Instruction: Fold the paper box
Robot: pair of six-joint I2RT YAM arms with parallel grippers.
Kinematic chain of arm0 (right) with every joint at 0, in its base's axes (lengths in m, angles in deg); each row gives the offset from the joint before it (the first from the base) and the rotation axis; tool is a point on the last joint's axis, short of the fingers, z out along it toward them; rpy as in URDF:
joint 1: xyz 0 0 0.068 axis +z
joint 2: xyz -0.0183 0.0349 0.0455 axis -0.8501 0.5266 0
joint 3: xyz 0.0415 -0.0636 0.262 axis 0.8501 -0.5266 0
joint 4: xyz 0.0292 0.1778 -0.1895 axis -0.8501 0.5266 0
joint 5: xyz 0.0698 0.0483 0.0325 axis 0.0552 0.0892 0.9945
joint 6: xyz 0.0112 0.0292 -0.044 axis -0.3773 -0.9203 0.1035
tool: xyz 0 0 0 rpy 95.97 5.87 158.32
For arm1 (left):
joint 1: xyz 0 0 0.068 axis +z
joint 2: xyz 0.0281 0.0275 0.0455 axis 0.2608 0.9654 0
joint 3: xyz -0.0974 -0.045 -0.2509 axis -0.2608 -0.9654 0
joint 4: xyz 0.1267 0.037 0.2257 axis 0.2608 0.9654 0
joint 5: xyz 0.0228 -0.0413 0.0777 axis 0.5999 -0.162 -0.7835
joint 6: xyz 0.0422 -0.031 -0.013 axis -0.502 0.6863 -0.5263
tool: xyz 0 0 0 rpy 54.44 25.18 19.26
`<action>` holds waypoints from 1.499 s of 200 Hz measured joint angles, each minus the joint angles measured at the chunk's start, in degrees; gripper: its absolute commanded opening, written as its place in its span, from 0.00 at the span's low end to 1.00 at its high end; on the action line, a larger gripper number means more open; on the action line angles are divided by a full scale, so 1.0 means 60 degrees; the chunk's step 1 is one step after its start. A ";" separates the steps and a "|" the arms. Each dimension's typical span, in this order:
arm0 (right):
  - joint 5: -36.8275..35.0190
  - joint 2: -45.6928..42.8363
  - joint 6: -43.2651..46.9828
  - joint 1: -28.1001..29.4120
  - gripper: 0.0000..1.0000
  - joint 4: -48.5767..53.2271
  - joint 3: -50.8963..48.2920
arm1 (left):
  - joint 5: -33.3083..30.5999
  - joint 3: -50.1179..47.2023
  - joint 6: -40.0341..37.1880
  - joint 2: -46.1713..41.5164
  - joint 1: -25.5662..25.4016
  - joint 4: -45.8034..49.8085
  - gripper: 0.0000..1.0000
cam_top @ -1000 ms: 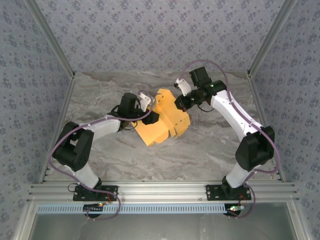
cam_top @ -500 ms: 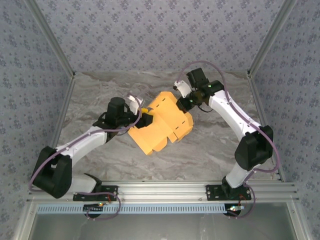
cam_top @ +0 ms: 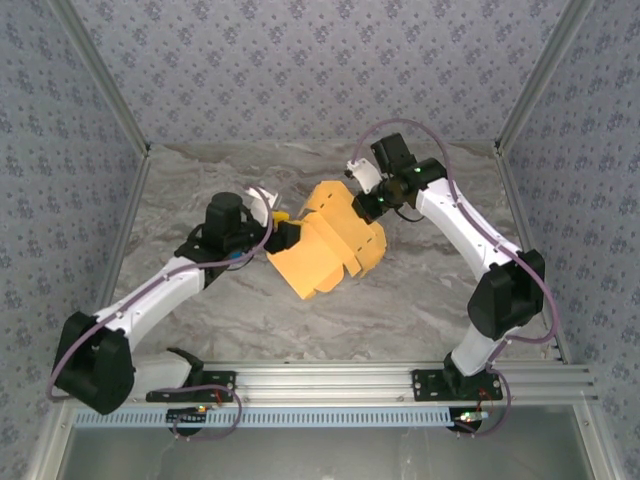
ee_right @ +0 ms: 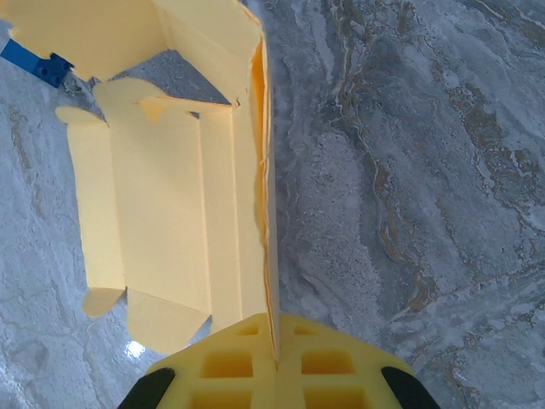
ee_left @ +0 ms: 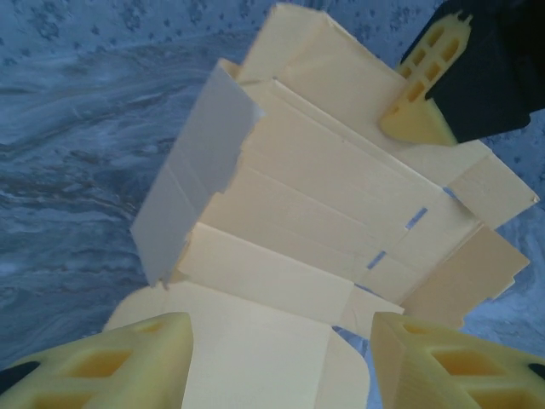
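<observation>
The paper box [cam_top: 325, 248] is an orange-yellow die-cut sheet, partly folded, held tilted above the marble table between both arms. My right gripper [cam_top: 366, 207] is shut on its far right edge; in the right wrist view the thin panel edge runs straight into the closed gripper [ee_right: 277, 354], with the paper box [ee_right: 170, 196] spreading to the left. My left gripper [cam_top: 288, 235] is at the box's left side. In the left wrist view the left gripper [ee_left: 281, 341] stands open, a flat panel of the box [ee_left: 324, 196] lying between and beyond its fingers. One flap there looks grey in shadow.
Marble tabletop [cam_top: 420, 290] with patterned walls on three sides. The metal rail [cam_top: 320, 380] with both arm bases runs along the near edge. A small blue piece [ee_right: 34, 58] shows past the box's far corner.
My left arm has pulled back and its gripper has drawn back a little to the left, jaws slightly wider. The box has tilted slightly. My right gripper keeps its hold.
</observation>
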 measured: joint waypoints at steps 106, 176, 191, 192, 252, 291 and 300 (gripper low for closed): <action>0.0270 0.0000 0.0321 0.0062 0.00 0.0066 0.0015 | 0.1807 0.1100 -0.0149 0.1953 -0.0616 -0.0251 0.57; 0.0484 -0.0113 0.0882 0.0270 0.00 0.0102 -0.0007 | 0.1796 0.1814 0.0280 0.2798 0.0503 -0.0667 0.58; 0.0514 -0.0127 0.0965 0.0339 0.00 0.0106 -0.0007 | 0.1876 0.2109 0.0262 0.2860 0.0495 -0.0656 0.58; 0.0517 -0.0131 0.0973 0.0342 0.00 0.0102 -0.0007 | 0.1880 0.2127 0.0259 0.2863 0.0495 -0.0656 0.58; 0.0586 -0.0131 0.1064 0.0408 0.00 0.0160 -0.0025 | 0.2656 0.2514 0.0211 0.2907 0.0459 -0.0681 0.51; 0.0623 -0.0127 0.1020 0.0408 0.00 0.0175 -0.0022 | 0.3257 0.2514 -0.0036 0.2918 0.0102 -0.0743 0.44; 0.0645 -0.0117 0.1016 0.0408 0.00 0.0178 -0.0022 | 0.3355 0.2514 -0.0080 0.2943 0.0022 -0.0765 0.44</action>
